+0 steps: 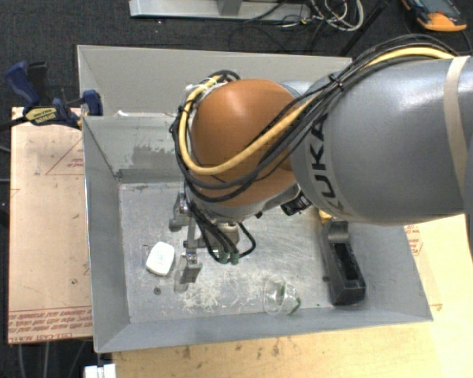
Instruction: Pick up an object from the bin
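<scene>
My gripper [189, 271] hangs low over the bin's left part, under the orange dome of the wrist. A small white rounded block [161, 258] lies on the bin floor just to the left of the gripper's tip, close to it or touching it; I cannot tell which. A clear plastic piece with a green bit [281, 296] lies near the front wall, to the gripper's right.
A long black object [344, 268] lies along the right side of the bin floor. The arm and its cables cover the bin's middle and back right. The sloping left wall is a short way left of the white block.
</scene>
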### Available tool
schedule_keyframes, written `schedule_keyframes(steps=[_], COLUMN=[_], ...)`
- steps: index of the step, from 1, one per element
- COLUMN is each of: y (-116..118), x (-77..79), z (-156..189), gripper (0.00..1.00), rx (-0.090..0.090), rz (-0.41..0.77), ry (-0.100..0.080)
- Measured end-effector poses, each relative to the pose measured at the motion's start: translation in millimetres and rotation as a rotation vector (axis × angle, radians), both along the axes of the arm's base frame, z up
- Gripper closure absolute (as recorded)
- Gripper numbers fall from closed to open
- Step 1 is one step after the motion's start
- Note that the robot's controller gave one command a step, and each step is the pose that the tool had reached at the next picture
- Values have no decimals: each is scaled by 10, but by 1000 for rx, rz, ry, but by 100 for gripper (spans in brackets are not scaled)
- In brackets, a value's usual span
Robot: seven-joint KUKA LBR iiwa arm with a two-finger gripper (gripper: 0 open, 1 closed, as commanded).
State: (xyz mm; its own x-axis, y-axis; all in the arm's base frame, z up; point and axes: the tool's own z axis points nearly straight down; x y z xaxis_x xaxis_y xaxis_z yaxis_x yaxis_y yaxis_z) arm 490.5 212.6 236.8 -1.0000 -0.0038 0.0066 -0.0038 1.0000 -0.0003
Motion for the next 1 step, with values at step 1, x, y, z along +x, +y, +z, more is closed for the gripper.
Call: schedule_keyframes(steps=[1], y=[-5], x=[8], z=[20], gripper=[0], rx=[1], rz=[-2], ry=[-3])
